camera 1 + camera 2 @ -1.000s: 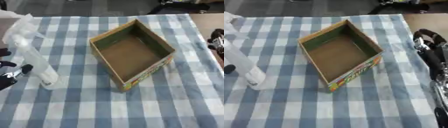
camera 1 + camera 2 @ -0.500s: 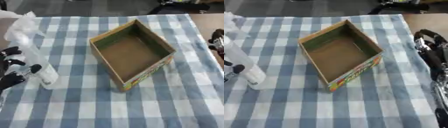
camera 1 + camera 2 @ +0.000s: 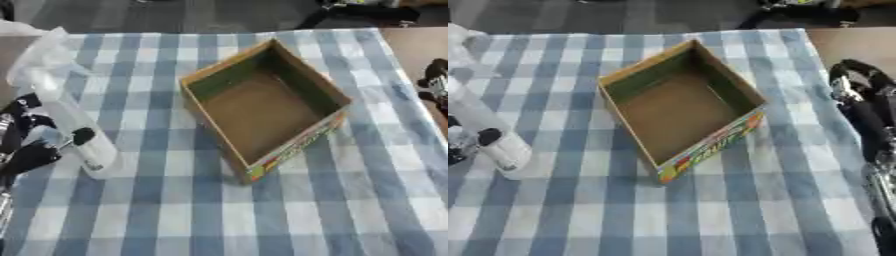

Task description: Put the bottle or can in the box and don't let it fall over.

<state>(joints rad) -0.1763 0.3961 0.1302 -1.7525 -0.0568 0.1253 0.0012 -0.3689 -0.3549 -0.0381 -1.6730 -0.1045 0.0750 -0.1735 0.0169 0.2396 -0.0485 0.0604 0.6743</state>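
At the left edge of the worktop, the left hand is closing in on the clear plastic bottle. Compared with a second ago, the hand is now further in: then only dark fingertips were showing at the frame edge, half a second ago they were alongside the bottle, and now one black fingertip is lying across the front of the bottle's lower body with the rest of the hand behind and to its left. The fingers are curling round the bottle; whether the wrap is complete on the hidden side cannot be told.

The bottle is standing upright on the checked blue-and-white cloth, leaning slightly in the view, well apart from the cardboard box, and it is not shifting between the frames. The box is sitting open-topped and empty, turned at an angle, with a coloured printed panel facing the near right. No change there either.

The right hand is resting idle at the right edge, fingers relaxed, touching nothing.

Judgement: the step is moving from approach to grasp. The lift is not yet started. The bottle is tall and narrow, so the grasp low on the body is likely tippy; carrying it upright over the box wall is the risk.
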